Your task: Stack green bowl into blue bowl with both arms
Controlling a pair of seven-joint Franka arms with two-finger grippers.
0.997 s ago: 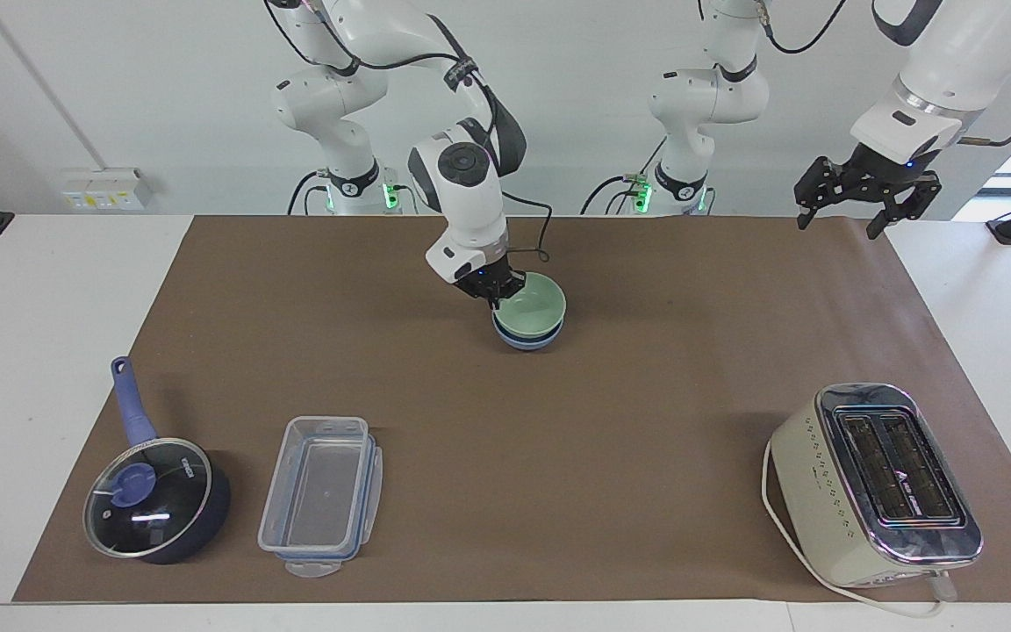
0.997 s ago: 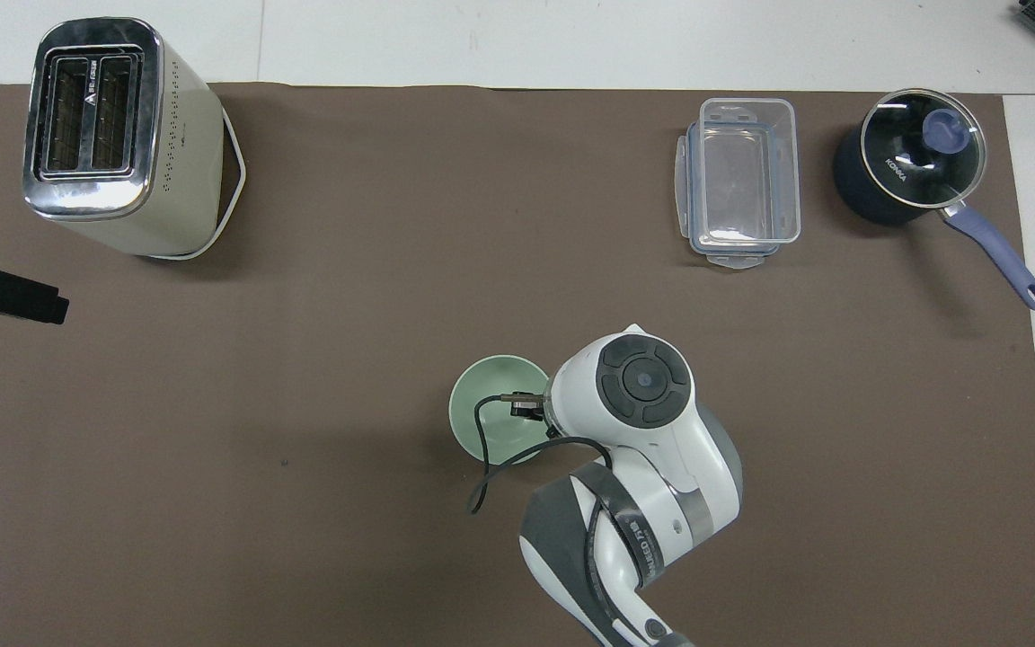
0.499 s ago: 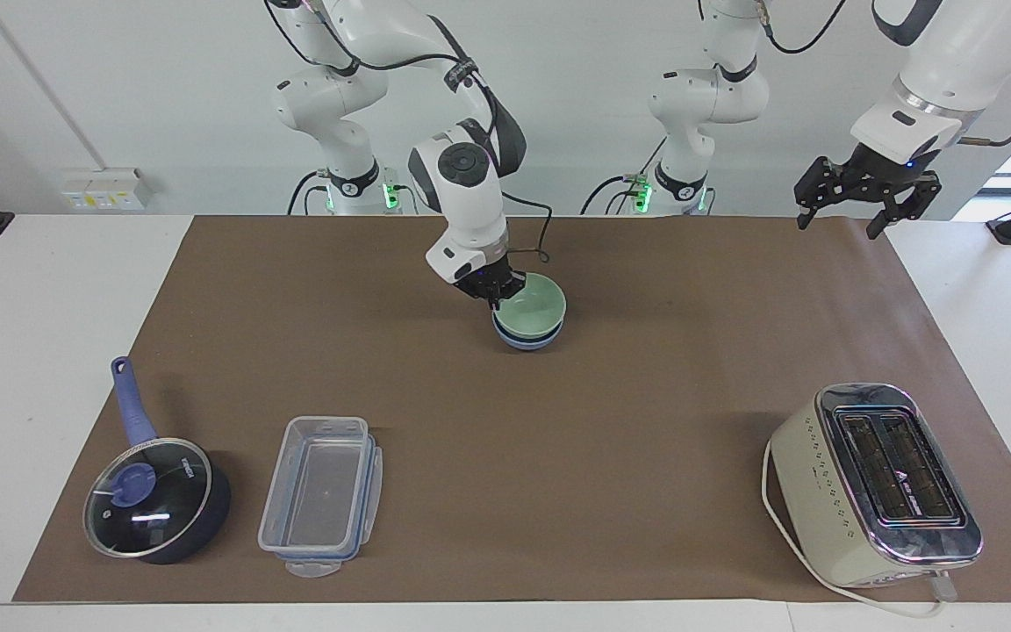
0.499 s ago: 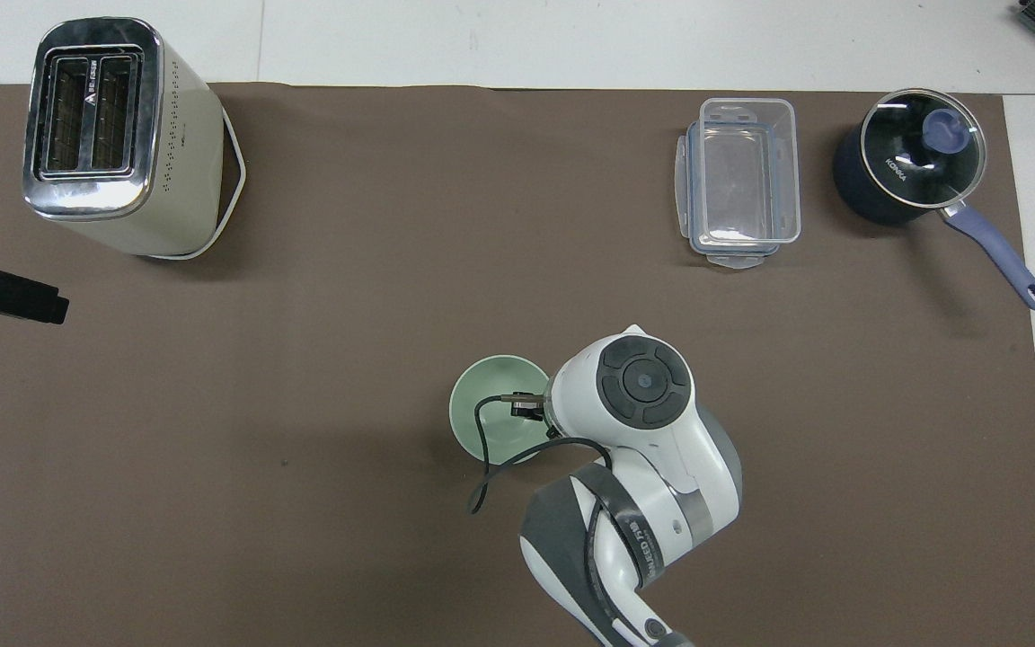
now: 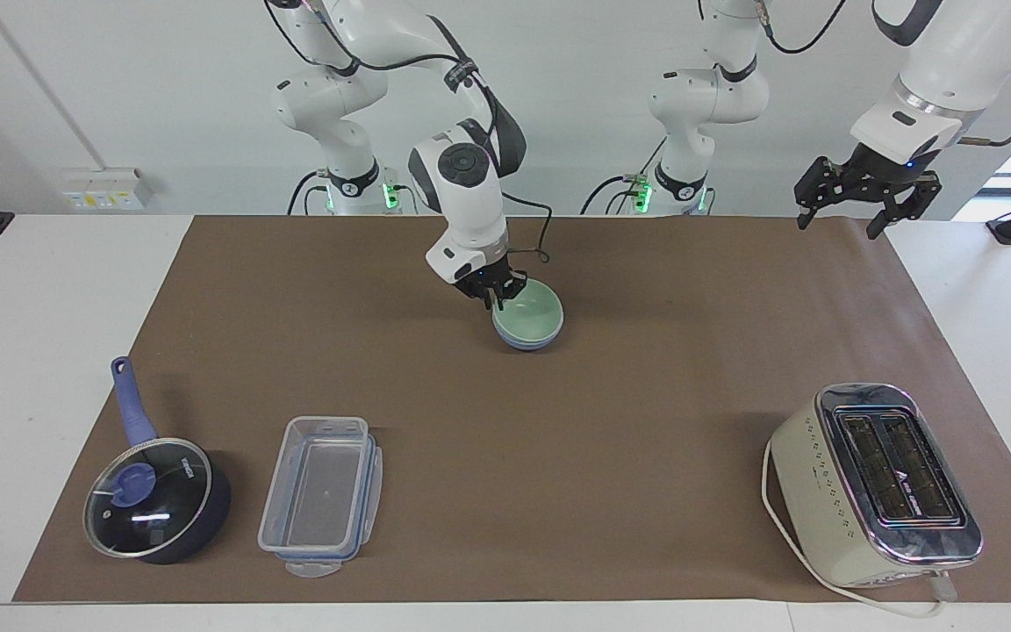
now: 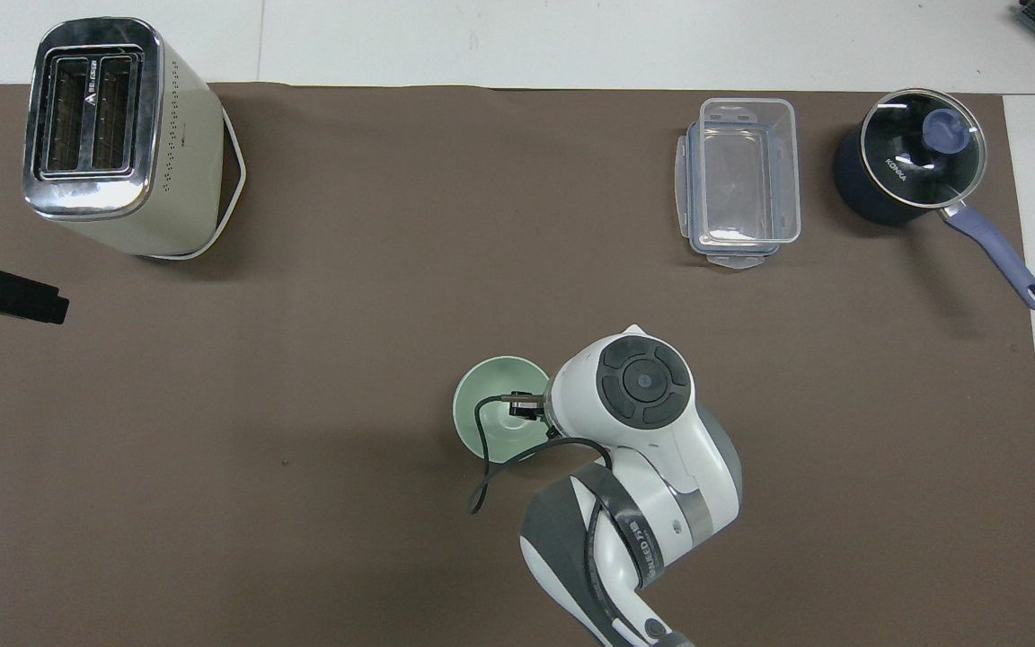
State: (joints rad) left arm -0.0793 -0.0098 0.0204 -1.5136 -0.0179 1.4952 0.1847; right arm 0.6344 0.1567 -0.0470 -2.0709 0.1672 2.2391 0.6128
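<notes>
The green bowl sits nested in the blue bowl near the middle of the brown mat, on the robots' side. Only the blue bowl's lower rim shows under it. My right gripper is at the green bowl's rim on the side toward the right arm's end, with its fingers apart and just above the rim. In the overhead view the green bowl shows beside the right arm's wrist, which hides the gripper and the blue bowl. My left gripper is open and empty, raised over the mat's edge at the left arm's end, waiting.
A cream toaster stands far from the robots at the left arm's end. A clear plastic container and a dark-blue glass-lidded saucepan stand far from the robots at the right arm's end.
The green bowl has dropped from a raised, tilted hold and now sits level and lower in the blue bowl. The right gripper's fingers have come off its rim. The left arm has not moved.
</notes>
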